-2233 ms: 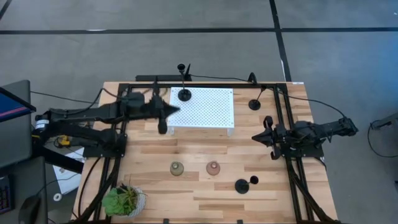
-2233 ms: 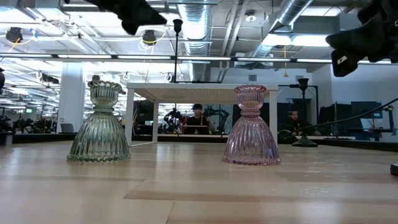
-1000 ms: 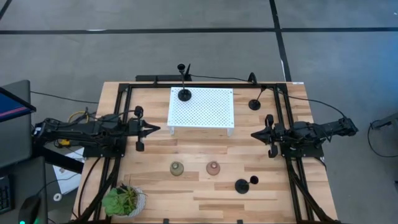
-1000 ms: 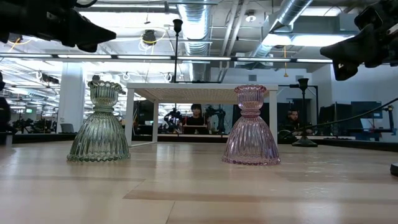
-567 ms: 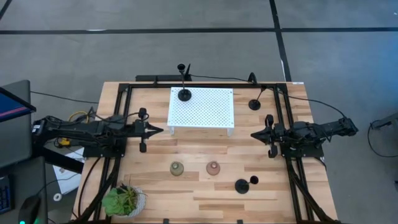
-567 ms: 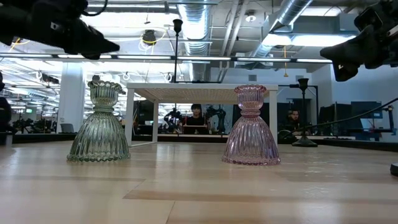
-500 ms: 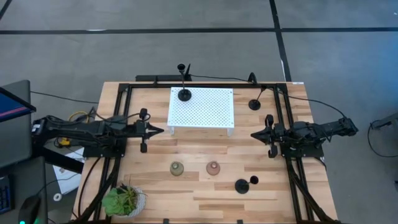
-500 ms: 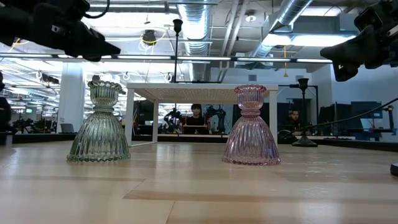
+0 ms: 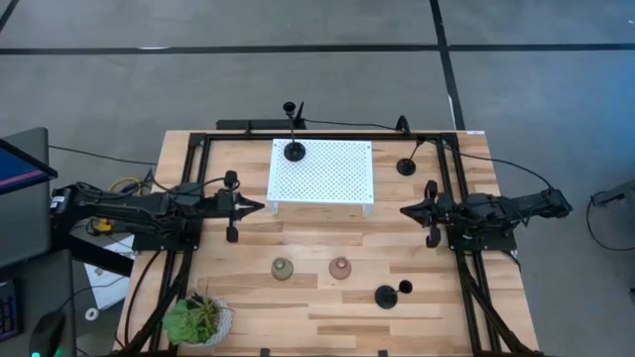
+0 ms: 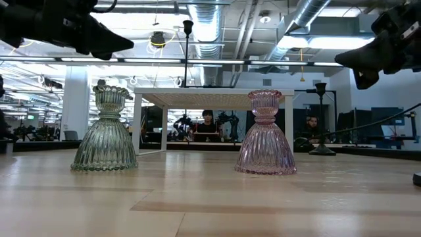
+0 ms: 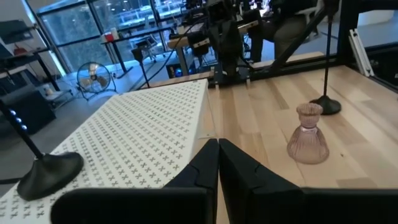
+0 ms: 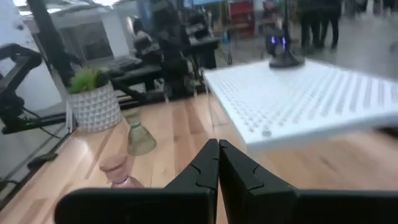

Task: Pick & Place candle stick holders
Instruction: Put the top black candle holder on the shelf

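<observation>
One black candle stick holder (image 9: pixel 295 151) stands by its disc base on the white perforated platform (image 9: pixel 320 171). A second black one (image 9: pixel 407 166) stands on the table to the platform's right. A third (image 9: pixel 385 296) is near the front right. The olive-green holder (image 9: pixel 283 268) and the pink holder (image 9: pixel 340 268) stand upright in the front middle, and both show in the low view (image 10: pixel 105 131) (image 10: pixel 266 135). My left gripper (image 9: pixel 260 206) is shut and empty, in the air left of the platform's near left corner. My right gripper (image 9: pixel 403 211) is shut and empty, in the air right of the platform's near right corner.
A leafy potted plant (image 9: pixel 196 319) stands at the front left corner. Black frame rails (image 9: pixel 189 248) run along the table's left, right and far sides. Bare wood lies between the platform and the two squat holders. People sit in the room behind (image 10: pixel 208 122).
My left gripper has moved a little toward the table's right edge, toward the platform's near left corner, and stays shut.
</observation>
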`<action>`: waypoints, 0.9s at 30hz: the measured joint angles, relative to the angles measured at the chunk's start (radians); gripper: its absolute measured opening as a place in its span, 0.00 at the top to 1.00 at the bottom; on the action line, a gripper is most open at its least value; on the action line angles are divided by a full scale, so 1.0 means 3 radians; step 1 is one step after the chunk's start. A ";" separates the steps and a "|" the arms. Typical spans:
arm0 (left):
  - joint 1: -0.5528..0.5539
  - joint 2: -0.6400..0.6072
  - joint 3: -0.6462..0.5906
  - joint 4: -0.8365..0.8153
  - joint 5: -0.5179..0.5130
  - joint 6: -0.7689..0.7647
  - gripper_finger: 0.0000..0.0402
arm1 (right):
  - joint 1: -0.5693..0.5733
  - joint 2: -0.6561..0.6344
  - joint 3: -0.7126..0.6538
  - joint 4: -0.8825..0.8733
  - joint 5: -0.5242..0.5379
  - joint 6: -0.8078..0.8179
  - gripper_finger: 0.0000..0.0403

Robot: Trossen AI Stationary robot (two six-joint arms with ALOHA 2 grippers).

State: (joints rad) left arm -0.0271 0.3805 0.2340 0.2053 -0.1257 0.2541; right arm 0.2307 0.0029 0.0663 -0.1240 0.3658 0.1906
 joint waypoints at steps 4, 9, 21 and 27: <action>0.0001 0.0000 -0.0001 0.0064 0.0001 0.0009 0.97 | 0.0073 0.0000 0.0174 -0.0592 0.0004 0.0420 1.00; 0.0001 0.0000 -0.0004 0.0102 0.0000 0.0012 0.97 | 0.0246 0.0000 0.0305 -0.0994 -0.0179 0.0582 1.00; 0.0001 0.0001 -0.0004 0.0133 0.0000 0.0012 0.97 | 0.0539 0.0013 0.0342 -0.0990 0.1317 0.0755 1.00; 0.0001 0.0001 -0.0005 0.0145 0.0000 0.0011 0.97 | 0.0530 0.0013 0.0343 -0.0980 0.2258 0.0765 1.00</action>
State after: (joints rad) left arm -0.0269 0.3809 0.2325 0.2488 -0.1257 0.2574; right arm 0.3897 0.0067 0.1692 -0.4179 1.0431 0.4202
